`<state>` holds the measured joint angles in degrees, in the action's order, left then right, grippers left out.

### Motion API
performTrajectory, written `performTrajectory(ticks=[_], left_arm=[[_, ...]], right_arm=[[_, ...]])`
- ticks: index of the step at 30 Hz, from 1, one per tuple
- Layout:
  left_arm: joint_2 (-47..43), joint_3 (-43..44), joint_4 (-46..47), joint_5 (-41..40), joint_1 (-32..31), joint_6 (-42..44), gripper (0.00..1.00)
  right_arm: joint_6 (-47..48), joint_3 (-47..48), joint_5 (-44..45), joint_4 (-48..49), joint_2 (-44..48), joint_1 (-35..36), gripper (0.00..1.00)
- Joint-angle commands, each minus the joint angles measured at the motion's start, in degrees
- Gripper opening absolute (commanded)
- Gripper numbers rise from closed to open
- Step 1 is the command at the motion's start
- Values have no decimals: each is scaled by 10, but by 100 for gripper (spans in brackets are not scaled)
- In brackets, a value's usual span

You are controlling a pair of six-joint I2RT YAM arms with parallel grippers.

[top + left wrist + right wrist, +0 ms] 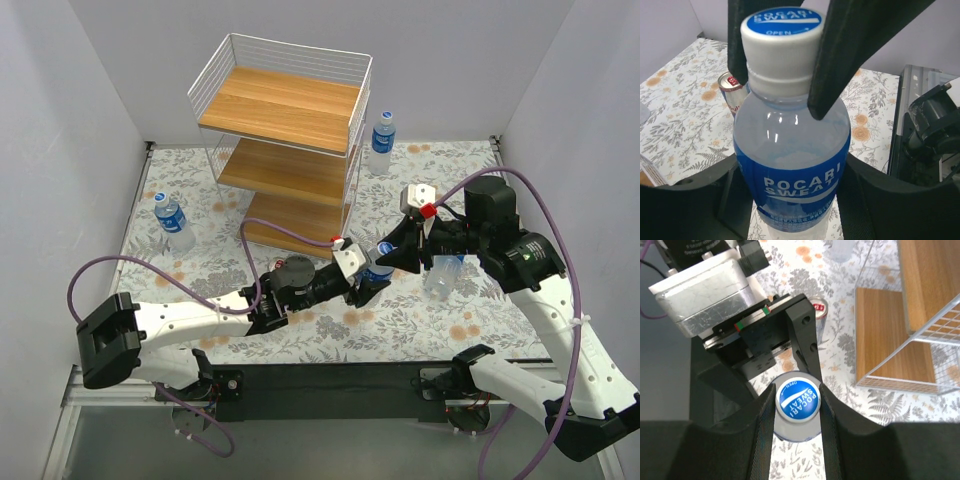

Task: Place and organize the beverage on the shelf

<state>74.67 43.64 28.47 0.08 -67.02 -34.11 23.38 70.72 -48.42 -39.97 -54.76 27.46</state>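
Note:
A clear beverage bottle [378,268] with a blue label [792,170] and blue cap [797,400] is held up over the middle of the table, in front of the shelf [285,150]. My right gripper [797,405] reaches in from the right and is shut on its cap. My left gripper [792,200] comes in from the left, its fingers [685,200] pressed against both sides of the label. A slim can [732,90] stands just behind the bottle. The shelf's wooden boards are bare.
One bottle [381,143] stands at the back right beside the shelf, another [172,220] at the left, and a third [443,275] under the right arm. White walls close in the flowered table on three sides.

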Motion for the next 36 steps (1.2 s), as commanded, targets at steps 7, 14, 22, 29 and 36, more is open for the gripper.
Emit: performTrajectory(ticks=[7, 14, 22, 29, 36], left_arm=[[-47, 13, -3, -12, -3, -17, 0], [-123, 4, -69, -21, -3, -33, 0], [-248, 52, -244, -76, -2, -31, 0], [-222, 281, -416, -168, -2, -35, 0], [-102, 564, -507, -271, -2, -20, 0]], right_arm=[[-80, 16, -67, 129, 25, 2, 23], [-101, 25, -20, 155, 35, 3, 98], [-142, 71, 316, 164, 37, -7, 98], [-173, 16, 546, 200, 44, -21, 98], [-201, -7, 527, 207, 30, -86, 98]])
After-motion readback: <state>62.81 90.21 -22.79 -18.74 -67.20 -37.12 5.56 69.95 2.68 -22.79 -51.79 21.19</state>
